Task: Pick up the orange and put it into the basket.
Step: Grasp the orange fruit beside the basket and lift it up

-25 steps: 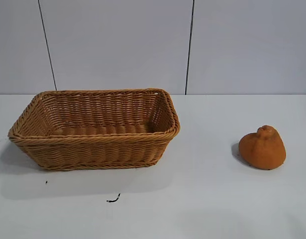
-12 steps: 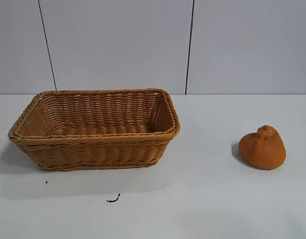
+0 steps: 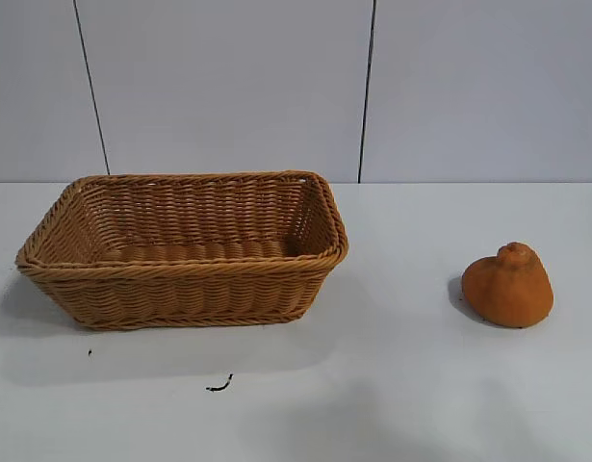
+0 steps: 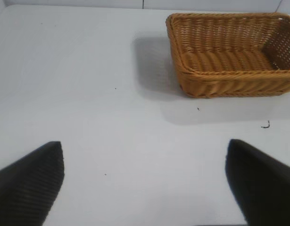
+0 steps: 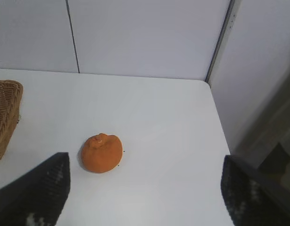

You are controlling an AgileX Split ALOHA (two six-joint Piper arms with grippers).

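1. Fingers (image 5: pixel 36 193) of your right gripper (image 5: pixel 145 195) stand wide apart, holding nothing; left gripper (image 4: pixel 145 181) is spread too, above bare table (image 4: pixel 88 94).
2. Your orange (image 3: pixel 508 286) is dull, rough, with a knobby neck.
3. It sits on the table at 3 o'clock from the basket (image 3: pixel 185 248), well apart.

1. Even, bright overhead light; no glare on the table (image 3: pixel 401 385).
2. Soft shadow beside and before the basket (image 3: pixel 180 250); faint one left of the orange (image 3: pixel 508 287).
3. Wrist views: near fingers (image 4: pixel 29 181) dark, blurred.
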